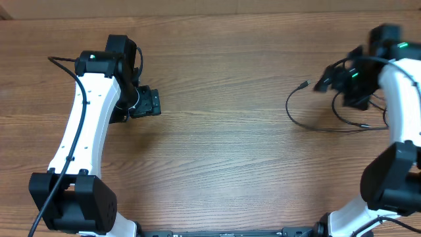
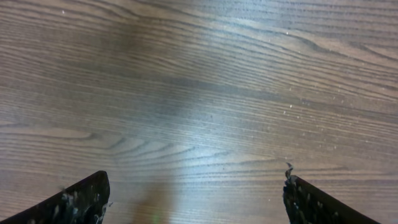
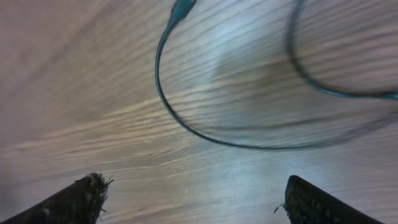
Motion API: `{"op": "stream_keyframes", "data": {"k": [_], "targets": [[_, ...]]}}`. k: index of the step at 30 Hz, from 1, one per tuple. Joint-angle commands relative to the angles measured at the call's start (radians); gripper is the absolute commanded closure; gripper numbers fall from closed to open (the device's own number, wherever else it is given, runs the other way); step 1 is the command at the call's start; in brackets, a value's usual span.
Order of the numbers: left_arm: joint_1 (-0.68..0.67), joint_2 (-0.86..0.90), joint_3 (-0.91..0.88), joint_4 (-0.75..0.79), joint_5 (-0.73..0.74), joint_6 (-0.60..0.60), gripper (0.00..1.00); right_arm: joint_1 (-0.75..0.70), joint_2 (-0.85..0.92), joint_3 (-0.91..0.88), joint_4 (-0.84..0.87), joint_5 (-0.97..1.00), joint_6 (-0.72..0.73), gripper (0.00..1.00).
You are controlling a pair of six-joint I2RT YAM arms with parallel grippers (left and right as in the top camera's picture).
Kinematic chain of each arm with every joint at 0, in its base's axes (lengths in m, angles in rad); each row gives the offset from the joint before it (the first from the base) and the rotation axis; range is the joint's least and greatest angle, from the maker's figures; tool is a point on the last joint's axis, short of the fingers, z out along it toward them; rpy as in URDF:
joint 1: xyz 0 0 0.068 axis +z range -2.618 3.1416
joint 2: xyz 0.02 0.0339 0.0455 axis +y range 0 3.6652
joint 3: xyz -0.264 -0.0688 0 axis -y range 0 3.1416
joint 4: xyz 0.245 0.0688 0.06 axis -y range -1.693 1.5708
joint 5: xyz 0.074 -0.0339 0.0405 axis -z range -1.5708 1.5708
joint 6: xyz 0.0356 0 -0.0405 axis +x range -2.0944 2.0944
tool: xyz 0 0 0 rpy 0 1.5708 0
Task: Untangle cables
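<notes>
Thin black cables (image 1: 309,124) lie in loose loops on the wooden table at the right, one plug end (image 1: 303,85) pointing up-right. My right gripper (image 1: 335,79) hovers above them, blurred, its jaws open and empty. In the right wrist view a curved cable (image 3: 186,121) with a plug end (image 3: 181,9) and a second loop (image 3: 323,87) lie ahead of the open fingers (image 3: 196,199). My left gripper (image 1: 150,103) is at the left, far from the cables, open and empty; its wrist view shows only bare wood between the fingers (image 2: 196,199).
The wooden table (image 1: 223,151) spans the view. A thicker black cable (image 1: 62,60) runs along the white left arm. The right arm's base (image 1: 388,191) stands at the lower right.
</notes>
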Motion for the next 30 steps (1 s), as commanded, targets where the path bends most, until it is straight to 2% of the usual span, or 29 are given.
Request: {"op": "stream_keyframes", "data": {"k": [1, 6, 9, 12, 14, 20, 24, 30], "targets": [[-0.003, 0.002, 0.002, 0.0, 0.002, 0.0, 0.11, 0.047, -0.019, -0.13, 0.069, 0.028, -0.023, 0.11], [-0.003, 0.002, 0.002, 0.0, 0.002, 0.0, 0.11, 0.096, -0.019, -0.293, 0.187, 0.114, -0.023, 0.13], [-0.003, 0.002, 0.002, 0.0, 0.002, 0.0, 0.1, 0.108, -0.019, -0.367, 0.281, 0.192, -0.04, 0.09], [-0.003, 0.002, 0.002, 0.0, 0.001, 0.001, 0.1, 0.109, -0.019, -0.431, 0.372, 0.15, -0.193, 0.08], [-0.003, 0.002, 0.002, 0.0, 0.001, 0.001, 0.1, 0.109, -0.019, -0.464, 0.411, 0.121, -0.245, 0.05], [-0.003, 0.002, 0.002, 0.0, 0.001, 0.001, 0.1, 0.109, -0.019, -0.527, 0.465, 0.121, -0.332, 0.05], [-0.003, 0.002, 0.002, 0.0, 0.001, 0.001, 0.1, 0.109, -0.019, -0.533, 0.463, 0.121, -0.332, 0.09], [-0.003, 0.002, 0.002, 0.0, 0.001, 0.001, 0.09, 0.109, -0.019, -0.533, 0.514, 0.216, -0.332, 0.08]]}}
